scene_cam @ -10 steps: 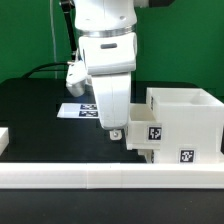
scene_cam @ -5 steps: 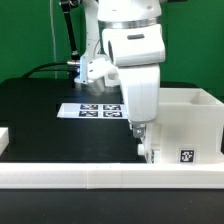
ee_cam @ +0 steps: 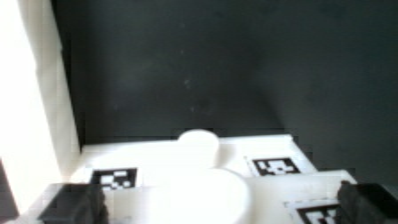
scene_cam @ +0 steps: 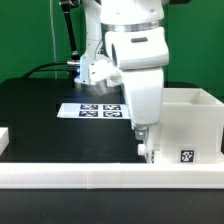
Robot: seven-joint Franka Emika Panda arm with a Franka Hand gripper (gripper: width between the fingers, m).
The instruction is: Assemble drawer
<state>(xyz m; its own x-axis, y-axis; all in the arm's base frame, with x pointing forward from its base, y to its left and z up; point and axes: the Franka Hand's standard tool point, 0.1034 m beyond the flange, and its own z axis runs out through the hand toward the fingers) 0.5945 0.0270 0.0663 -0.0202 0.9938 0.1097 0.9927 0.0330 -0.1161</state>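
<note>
Gripper [scene_cam: 143, 133] hangs low at the front corner of the drawer housing [scene_cam: 190, 122], on the exterior view's right, close behind the long white border rail [scene_cam: 110, 178]. Its fingertips sit against a small tray [scene_cam: 150, 150] at the housing's left face, largely hidden by the arm. The jaws are open, not clamped on the tray. Judgement: the step in hand appears to be seating a tray into the housing; the next move would call for a straight, level push along the opening, without skewing. The marker board [scene_cam: 92, 110] lies flat on the black table [scene_cam: 35, 115], behind the arm.

Wrist view: both fingers [ee_cam: 68, 203] stand wide apart at the frame's corners, nothing visibly pinched between them. A white tagged drawer part [ee_cam: 205, 175] with a rounded knob lies between them. Housing is white plastic, boxy, open-topped, bearing black-and-white square tags.
</note>
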